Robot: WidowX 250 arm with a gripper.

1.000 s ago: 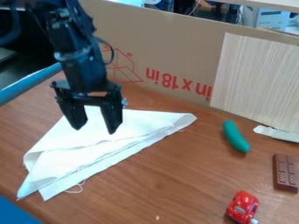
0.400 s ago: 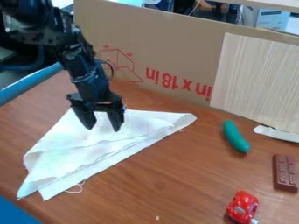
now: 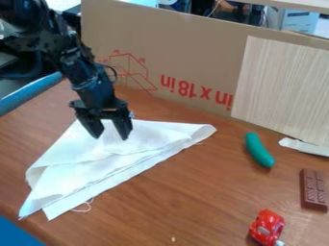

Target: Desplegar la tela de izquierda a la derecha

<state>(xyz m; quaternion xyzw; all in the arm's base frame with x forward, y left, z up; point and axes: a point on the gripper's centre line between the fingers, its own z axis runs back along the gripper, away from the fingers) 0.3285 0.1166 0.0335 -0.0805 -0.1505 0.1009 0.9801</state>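
Note:
The black gripper (image 3: 110,136) hangs over the upper part of the cloth, its two fingers spread apart with nothing held between them. Whether the fingertips touch the fabric I cannot tell. The white cloth (image 3: 119,156) lies folded on the left half of the table, roughly a triangle, with one corner pointing right and loose layered edges along its lower right side. Its lower left end has two points and a few stray threads. Part of the cloth's upper edge is hidden behind the gripper.
On the brown table (image 3: 186,202), a green cucumber-like toy (image 3: 259,150), a chocolate bar (image 3: 313,190) and a red toy car (image 3: 267,227) stand at the right. A cardboard wall (image 3: 186,53) with a wooden panel (image 3: 283,86) closes off the back.
The gripper first moved back and slightly right over the cloth, then a little up and left. It has stayed open, and the cloth has kept its shape.

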